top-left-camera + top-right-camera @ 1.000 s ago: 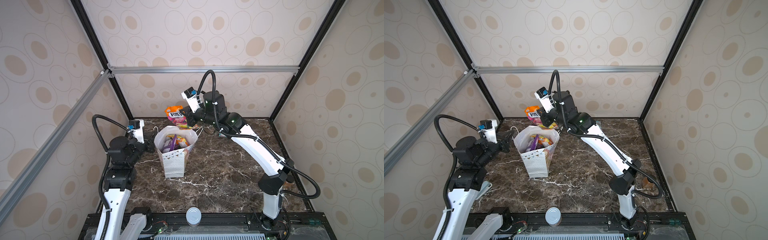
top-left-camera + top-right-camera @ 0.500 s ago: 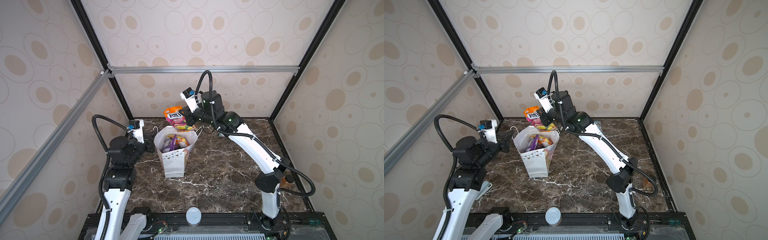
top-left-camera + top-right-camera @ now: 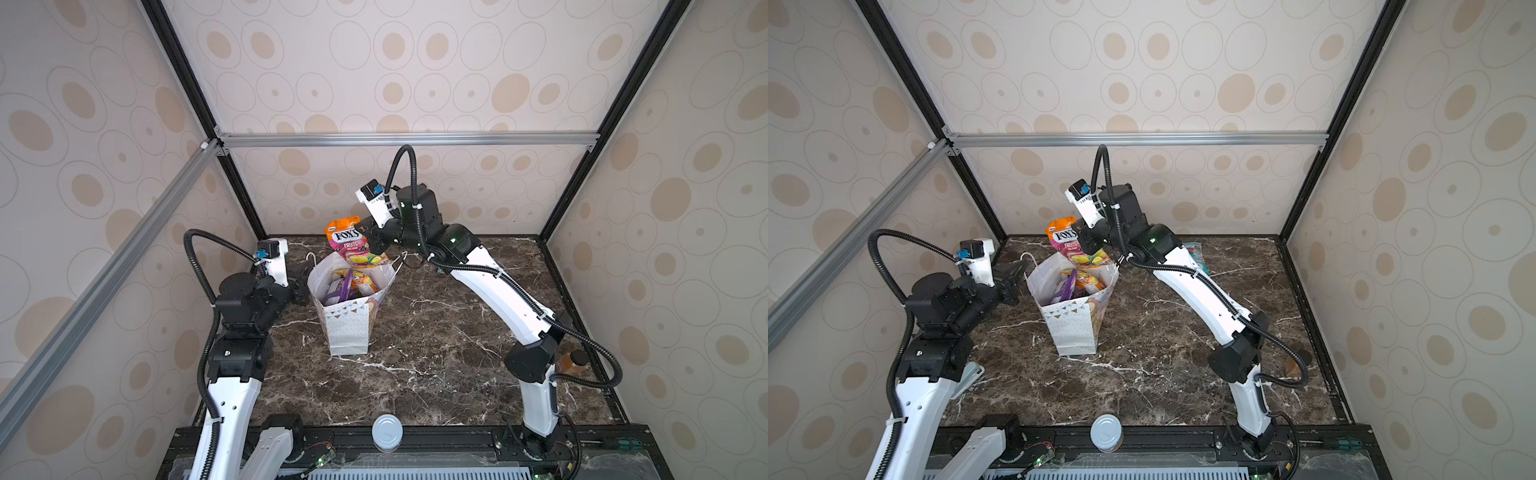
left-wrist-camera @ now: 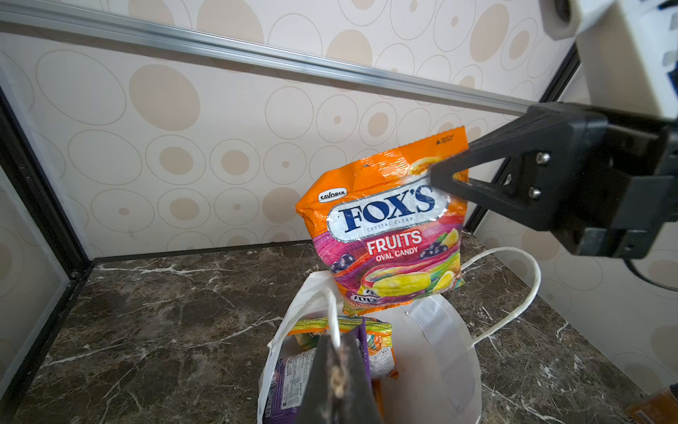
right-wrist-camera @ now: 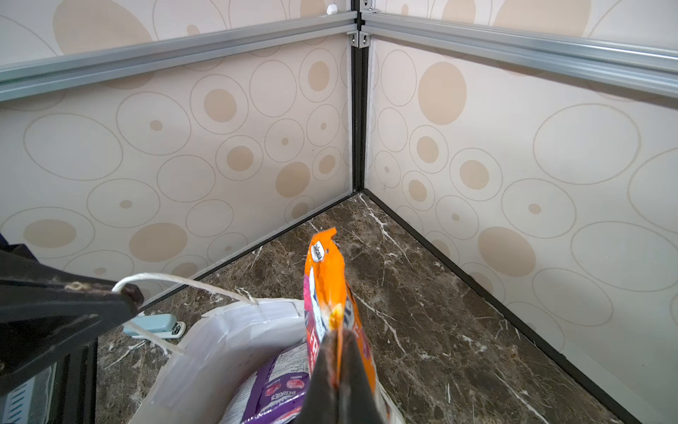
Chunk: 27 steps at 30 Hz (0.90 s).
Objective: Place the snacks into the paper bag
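The white paper bag (image 3: 348, 328) (image 3: 1071, 328) stands open on the marble table. My left gripper (image 4: 337, 354) (image 3: 303, 282) is shut on the cord handle (image 4: 332, 312) at the bag's left rim. My right gripper (image 5: 335, 339) (image 3: 371, 240) is shut on the top corner of an orange FOX'S snack packet (image 3: 349, 245) (image 4: 389, 235), which hangs upright with its lower edge at the bag's far rim. Inside the bag lie a purple packet (image 4: 290, 370) (image 5: 273, 385) and an orange-green one (image 4: 378, 341). A teal packet (image 3: 1196, 251) lies on the table behind the right arm.
A white round cap (image 3: 387, 432) sits at the front edge. An amber-brown object (image 3: 571, 361) stands by the right arm's base. A light blue stapler (image 5: 157, 326) lies at the left by the left arm. The enclosure walls are close behind the bag.
The right gripper has lowered the orange packet a little toward the bag's mouth. The left gripper has kept its hold on the handle without moving.
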Tool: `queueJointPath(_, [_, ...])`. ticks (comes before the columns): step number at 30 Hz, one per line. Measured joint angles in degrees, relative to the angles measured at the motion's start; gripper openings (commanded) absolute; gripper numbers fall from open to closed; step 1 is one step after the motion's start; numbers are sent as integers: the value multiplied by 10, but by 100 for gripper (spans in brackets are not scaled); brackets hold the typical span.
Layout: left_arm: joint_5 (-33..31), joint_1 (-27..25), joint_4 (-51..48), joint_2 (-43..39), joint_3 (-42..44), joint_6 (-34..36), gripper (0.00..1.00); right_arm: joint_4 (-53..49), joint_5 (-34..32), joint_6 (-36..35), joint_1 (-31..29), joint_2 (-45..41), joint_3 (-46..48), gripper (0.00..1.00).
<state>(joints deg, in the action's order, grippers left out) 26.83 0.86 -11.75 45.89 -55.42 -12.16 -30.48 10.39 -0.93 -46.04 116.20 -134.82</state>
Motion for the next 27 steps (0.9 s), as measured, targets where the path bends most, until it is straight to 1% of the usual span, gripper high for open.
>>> queueJointPath(6, [-4, 0, -2, 0, 0, 0, 0, 10, 14, 0, 2, 15, 0, 0])
queueJointPath(13, [-17, 0, -4, 0, 0, 0, 0, 43, 53, 20, 12, 24, 4, 0])
queueJointPath(21, [-32, 0, -10, 0, 0, 1, 0, 119, 90, 47, 21, 24, 65, 0])
queueJointPath(27, [-41, 0, -12, 0, 0, 3, 0, 165, 98, 52, 24, 24, 104, 2])
